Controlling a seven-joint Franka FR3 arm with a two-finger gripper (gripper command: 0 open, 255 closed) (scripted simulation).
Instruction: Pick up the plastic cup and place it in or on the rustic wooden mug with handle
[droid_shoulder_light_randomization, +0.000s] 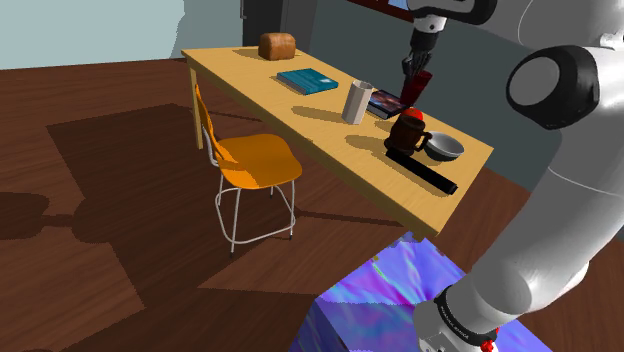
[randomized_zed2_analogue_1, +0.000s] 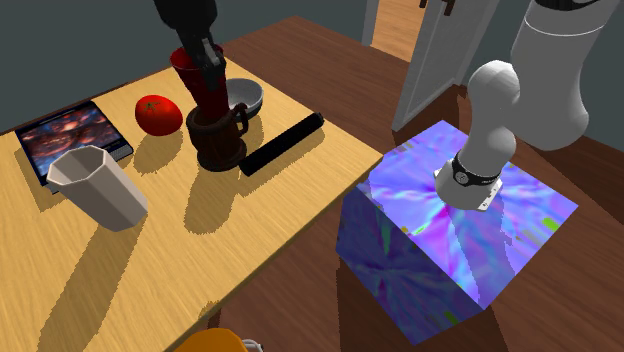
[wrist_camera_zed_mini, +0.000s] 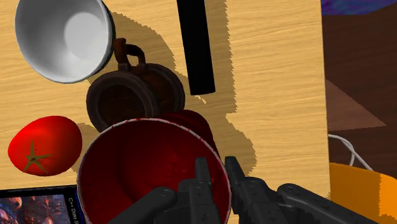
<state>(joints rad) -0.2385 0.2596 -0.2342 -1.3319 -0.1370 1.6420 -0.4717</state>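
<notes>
Red cup (wrist_camera_zed_mini: 146, 175) pinched at the rim by the gripper (wrist_camera_zed_mini: 216, 167): fingers (wrist_camera_zed_mini: 202, 184) closed on its wall, one inside and one outside, leaving the base free for setting down. Hangs mouth-up just above the dark brown mug (wrist_camera_zed_mini: 133, 95), a little off the mug's centre, toward the side away from its handle. Cannot tell whether the base dips into the mug's mouth. Beside the mug: a tomato (wrist_camera_zed_mini: 44, 145), a white bowl (wrist_camera_zed_mini: 63, 38) by the handle, a black bar (wrist_camera_zed_mini: 196, 44). Probably late in the carry. Needs centring over the mug, then lowering before letting go.
</notes>
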